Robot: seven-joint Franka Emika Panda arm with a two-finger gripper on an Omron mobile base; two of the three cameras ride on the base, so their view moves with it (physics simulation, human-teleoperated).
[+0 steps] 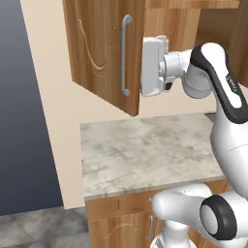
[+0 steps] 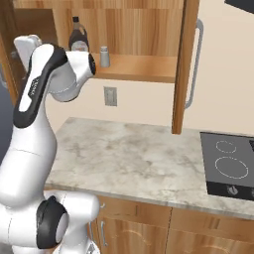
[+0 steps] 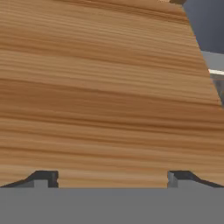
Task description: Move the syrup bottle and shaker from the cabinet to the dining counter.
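The wall cabinet (image 2: 139, 30) stands with both doors swung open. On its wood shelf (image 2: 144, 67) the dark brown syrup bottle (image 2: 77, 34) stands upright, and the small grey shaker (image 2: 104, 56) sits just to its right. My white hand (image 1: 154, 65) is up against the inner face of the open left door (image 1: 104, 53), near that door's free edge. In the hand view my gripper (image 3: 111, 179) is open, its fingertips (image 3: 43, 178) wide apart and close to plain wood grain, with nothing between them. The dining counter is out of view.
A marble worktop (image 1: 145, 150) runs along the wall under the cabinet, with low wooden cabinets (image 2: 149, 223) beneath. A black cooktop (image 2: 228, 166) is set in at the right. The open right door (image 2: 186, 64) carries a silver bar handle (image 2: 197, 64). A wall outlet (image 2: 110, 95) sits below the shelf.
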